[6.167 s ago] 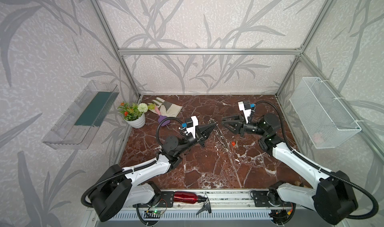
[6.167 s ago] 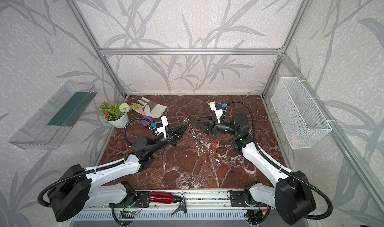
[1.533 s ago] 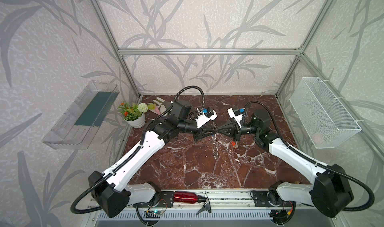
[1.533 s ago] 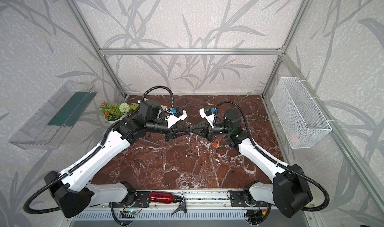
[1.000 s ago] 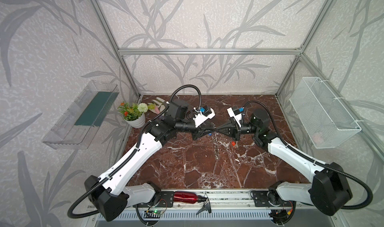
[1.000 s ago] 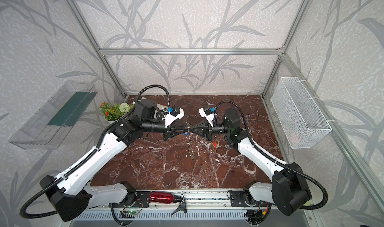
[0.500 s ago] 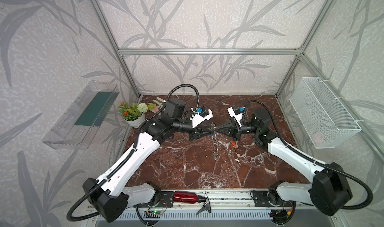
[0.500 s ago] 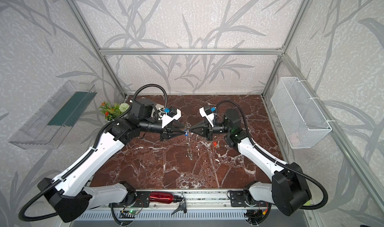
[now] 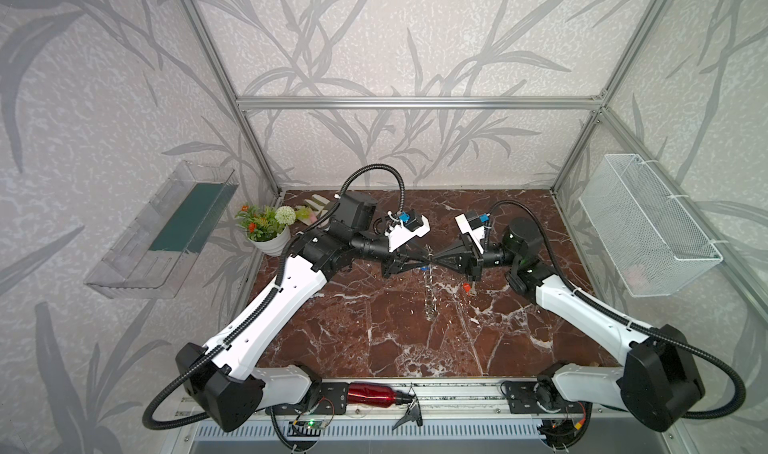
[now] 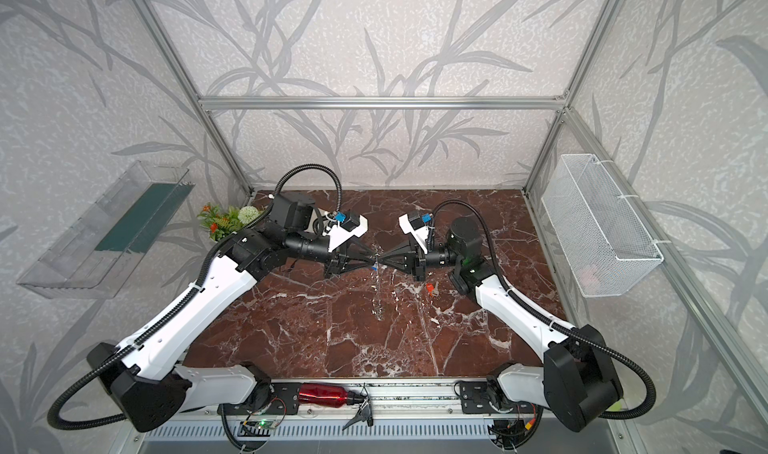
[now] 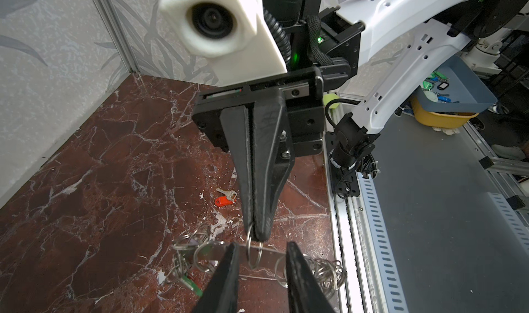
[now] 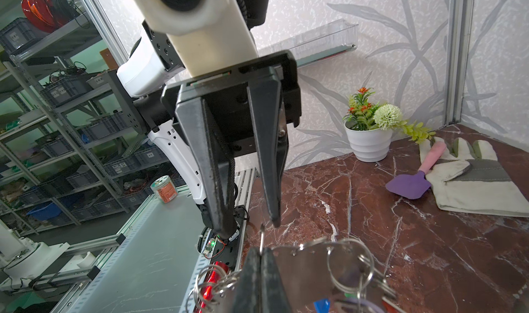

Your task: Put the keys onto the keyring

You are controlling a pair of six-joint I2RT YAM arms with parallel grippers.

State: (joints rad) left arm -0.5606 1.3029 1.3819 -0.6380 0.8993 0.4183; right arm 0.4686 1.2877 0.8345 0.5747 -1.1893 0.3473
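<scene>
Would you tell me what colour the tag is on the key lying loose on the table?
The tag is red-orange, clearest in the left wrist view.

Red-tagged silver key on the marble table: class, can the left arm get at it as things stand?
Probably not directly: the left gripper is open, but the right gripper, shut on the grey metal keyring, hangs between it and the red-tagged key.

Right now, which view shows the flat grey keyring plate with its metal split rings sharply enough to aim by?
Left wrist view: flat grey keyring plate fairly sharp, though reflective. Right wrist view: the plate sits too close, soft and blurred, while the white work glove behind is crisp. Both top views: edge-on, a thin glinting sliver.
</scene>
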